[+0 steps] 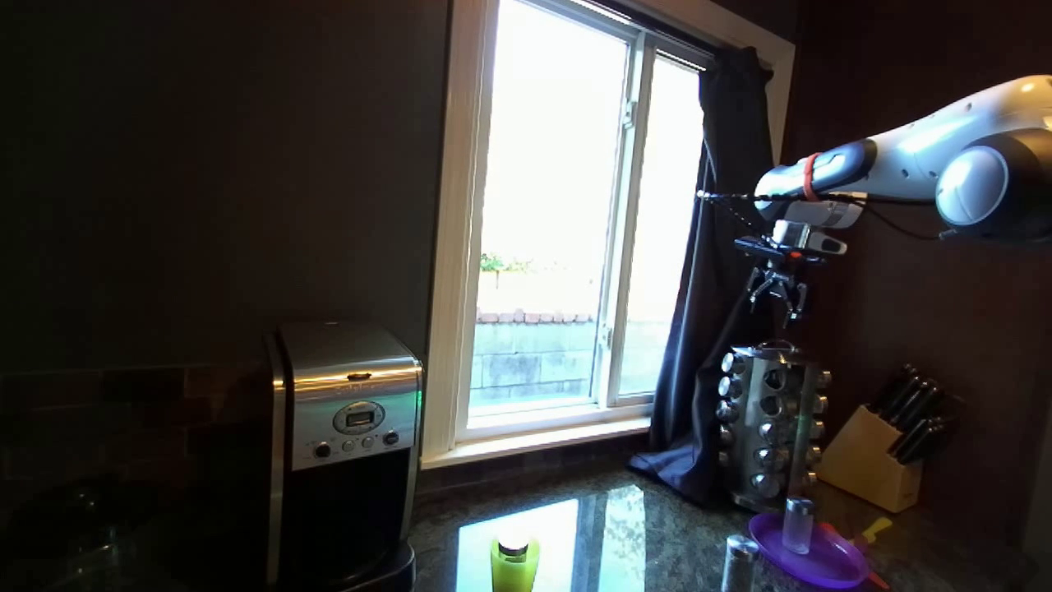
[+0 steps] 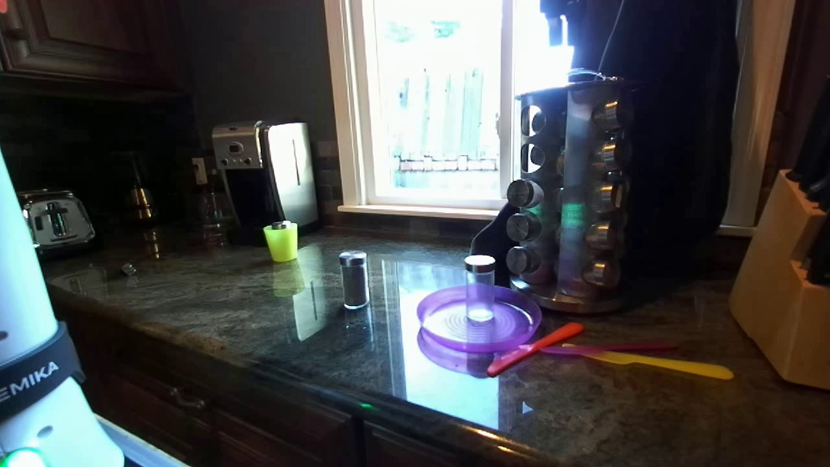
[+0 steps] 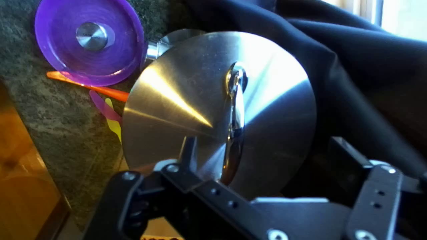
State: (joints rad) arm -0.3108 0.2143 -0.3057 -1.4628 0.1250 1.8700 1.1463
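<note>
Brushed steel makes up the spice rack [image 2: 577, 181], which stands on the far right part of the counter [image 2: 648, 421] before a dark curtain [image 2: 687, 130]. In an exterior view its left column shows three lidded jars [image 2: 522, 227] beneath two open slots [image 2: 533, 120] that let light through; its right column shows five round lids [image 2: 608, 196]. The gripper [image 3: 263, 141] hovers just above the rack, its fingers [image 3: 189, 151] spread wide; in the wrist view the rack's curved top handle [image 3: 237, 110] lies below and between them, apart from both.

Three more jars stand outside the rack. A clear jar [image 2: 480, 292] with a steel lid is upright on the single purple plate [image 2: 441, 334], left of the rack and nearer. A dark-filled jar [image 2: 355, 282] stands alone on the counter to the left of the plate. The third jar [image 2: 281, 224] sits in one yellow-green cup [image 2: 280, 243] farther left and farther back, near the coffee maker [image 2: 288, 175]; little but its metal lid shows.

Three coloured knives lie at the near right of the plate: a red knife [image 2: 535, 350], a purple knife [image 2: 616, 348] and a yellow knife [image 2: 674, 366]. One wooden block [image 1: 863, 460] at the right holds several black-handled knives [image 1: 912, 407], too dark to count.
</note>
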